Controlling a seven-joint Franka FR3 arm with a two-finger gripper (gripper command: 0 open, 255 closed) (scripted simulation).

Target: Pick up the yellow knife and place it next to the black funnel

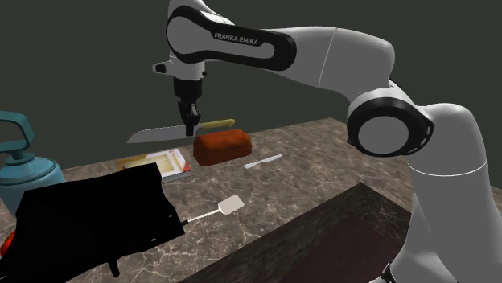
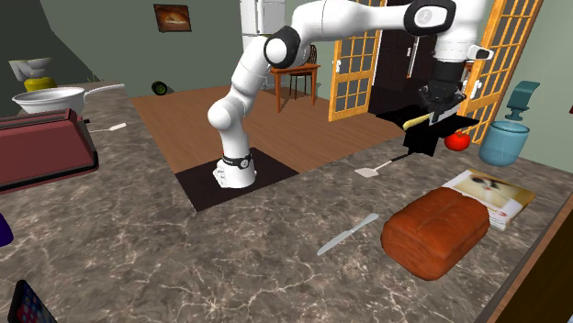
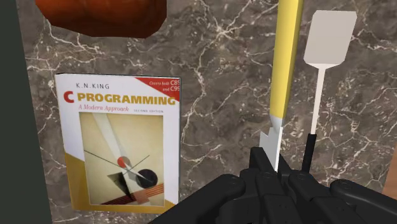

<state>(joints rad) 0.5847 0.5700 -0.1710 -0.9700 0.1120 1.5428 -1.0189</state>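
The knife (image 1: 173, 131) has a yellow handle (image 3: 284, 57) and a grey blade, and it hangs level above the marble table (image 1: 306, 173). My gripper (image 1: 191, 125) is shut on it near where blade and handle meet; in the wrist view the fingers (image 3: 261, 167) clasp the blade's base. In the second exterior view the gripper (image 2: 441, 105) holds the knife (image 2: 418, 119) just above the big black funnel (image 2: 430, 131). That black funnel (image 1: 96, 213) lies at the shoulder view's lower left, below and to the left of the gripper.
Under the gripper lie a red-brown loaf (image 1: 223, 146) and a programming book (image 3: 121, 140). A white spatula (image 1: 229, 207) rests beside the funnel, and a pale table knife (image 1: 263, 161) lies past the loaf. A teal jug (image 1: 24, 165) stands behind the funnel, beside a red tomato (image 2: 457, 140).
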